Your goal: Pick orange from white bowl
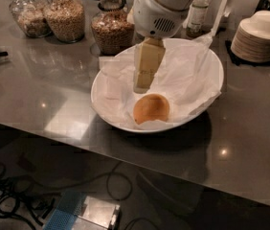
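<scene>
gripper hanging over bowl, at 11 o'clock from orange | jaws: I cannot tell, wide or narrow | orange sitting on paper at bowl's 6 o'clock | I am guessing: round, firm, a bit slippery, not heavy | I am aiming for its fat middle, squeezing gently

The round orange fruit is placed on the crumpled white paper lining the wide, shallow white bowl, toward its near rim. The bowl is set on the grey polished counter. The cream-coloured gripper is held above the bowl, just behind the orange. Three glass jars are ranged behind, to the left; a stack of small white bowls is set behind, to the right.
</scene>
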### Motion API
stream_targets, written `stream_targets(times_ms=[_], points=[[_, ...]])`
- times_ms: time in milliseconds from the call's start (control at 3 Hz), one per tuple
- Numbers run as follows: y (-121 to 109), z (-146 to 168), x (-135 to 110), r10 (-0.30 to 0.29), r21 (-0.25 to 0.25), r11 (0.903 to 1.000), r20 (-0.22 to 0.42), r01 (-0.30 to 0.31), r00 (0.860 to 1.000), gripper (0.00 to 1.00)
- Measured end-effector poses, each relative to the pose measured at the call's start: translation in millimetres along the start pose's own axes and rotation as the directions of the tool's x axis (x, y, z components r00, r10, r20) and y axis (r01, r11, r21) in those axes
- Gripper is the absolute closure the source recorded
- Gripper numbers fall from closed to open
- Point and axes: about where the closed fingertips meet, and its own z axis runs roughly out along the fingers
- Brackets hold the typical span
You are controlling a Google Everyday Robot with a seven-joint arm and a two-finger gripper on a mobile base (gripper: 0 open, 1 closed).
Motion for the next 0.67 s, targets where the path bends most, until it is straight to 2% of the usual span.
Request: stream_targets(times_ms=[333,667], points=[[6,44,25,0.046,-0.053,0.9975,-0.047,-0.048,0.998,0.00],[10,71,52,0.093,-0.083,0.9913,-0.098,-0.102,0.991,0.00]])
